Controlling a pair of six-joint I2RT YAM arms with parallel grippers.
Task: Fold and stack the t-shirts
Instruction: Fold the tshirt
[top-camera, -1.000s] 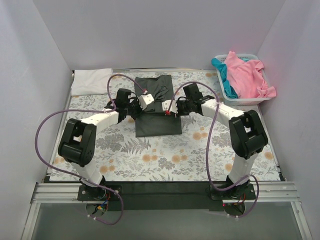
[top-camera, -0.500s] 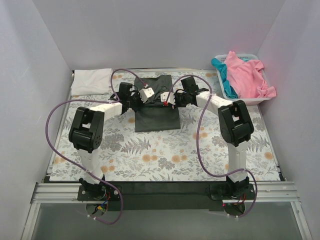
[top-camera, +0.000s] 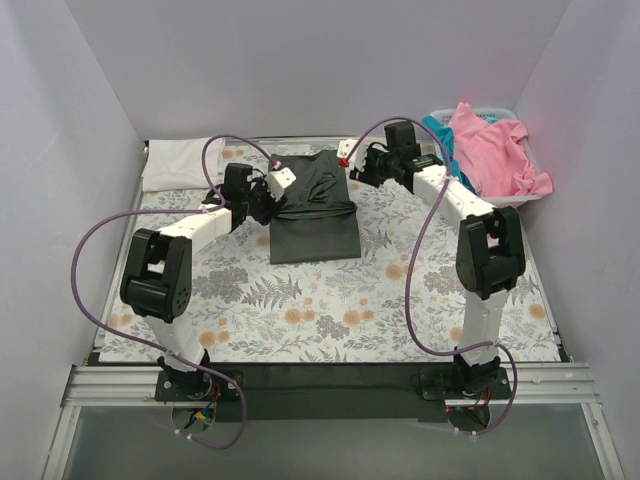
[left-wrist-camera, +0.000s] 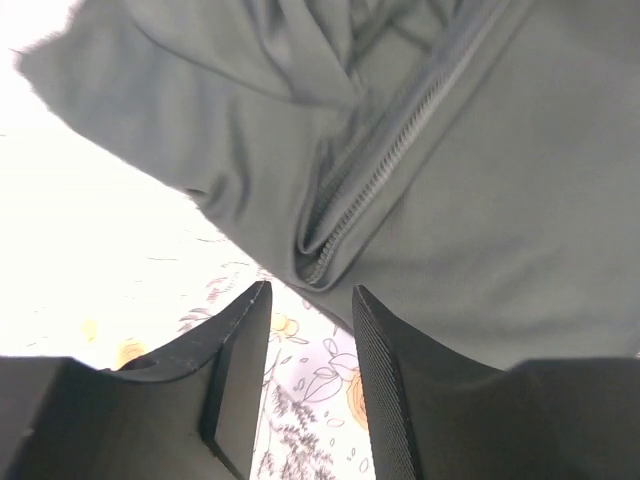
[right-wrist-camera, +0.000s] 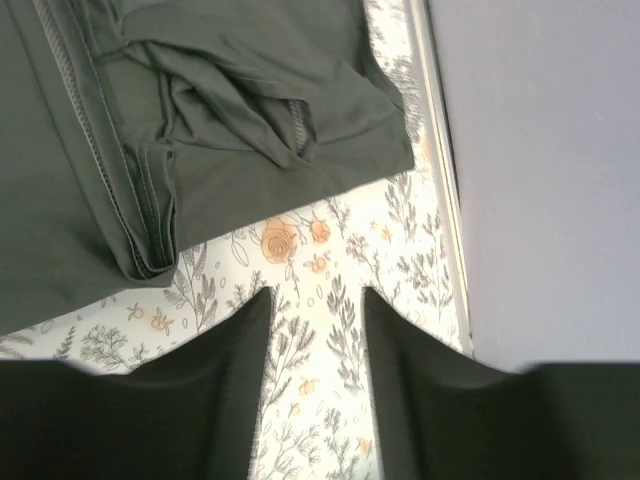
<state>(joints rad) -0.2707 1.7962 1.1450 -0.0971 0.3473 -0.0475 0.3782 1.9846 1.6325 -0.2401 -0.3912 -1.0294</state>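
We noted the charcoal t-shirt part-folded at the worktop's far middle, its far end bunched. Both claws gaped empty: left claw at its left edge, right claw off its far-right corner. We judged the fold unfinished; next, grip the bunched end and flatten it.

Lab booth, plain walls, metal rail

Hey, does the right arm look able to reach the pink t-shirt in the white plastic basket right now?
Probably yes. The pink cloth t-shirt lies uppermost and uncovered in the white plastic basket, just right of the right arm. The arm's tool is open and holds nothing.
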